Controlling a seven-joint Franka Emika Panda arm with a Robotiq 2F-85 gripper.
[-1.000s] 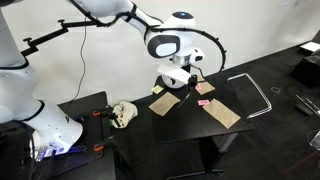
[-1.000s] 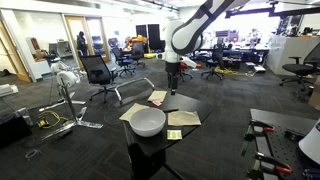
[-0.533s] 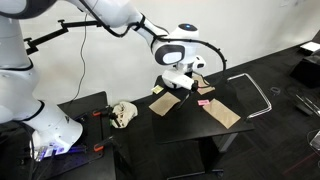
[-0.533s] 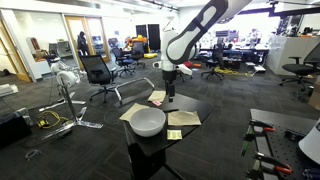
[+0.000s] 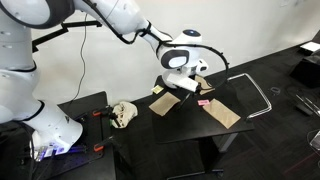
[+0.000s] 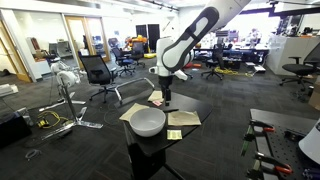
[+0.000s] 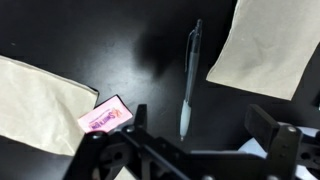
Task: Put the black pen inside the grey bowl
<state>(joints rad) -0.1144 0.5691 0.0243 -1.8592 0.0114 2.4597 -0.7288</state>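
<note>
The black pen is thin, with a pale lower end, and lies on the black table in the wrist view. My gripper is open, its two fingers standing either side of the pen's pale end, just above it and holding nothing. In both exterior views the gripper hangs low over the small black table among the tan paper pieces. The grey bowl sits on the near side of the table in an exterior view, a short way from the gripper. The pen is too small to make out in the exterior views.
Tan paper pieces lie either side of the pen. A small pink object lies beside the left finger. A lumpy beige object sits on a side stand. A bent silver tube stands nearby. Office chairs stand behind.
The arm has swung down and the gripper has dropped closer to the table top. The bowl, papers and pink object have not moved.
</note>
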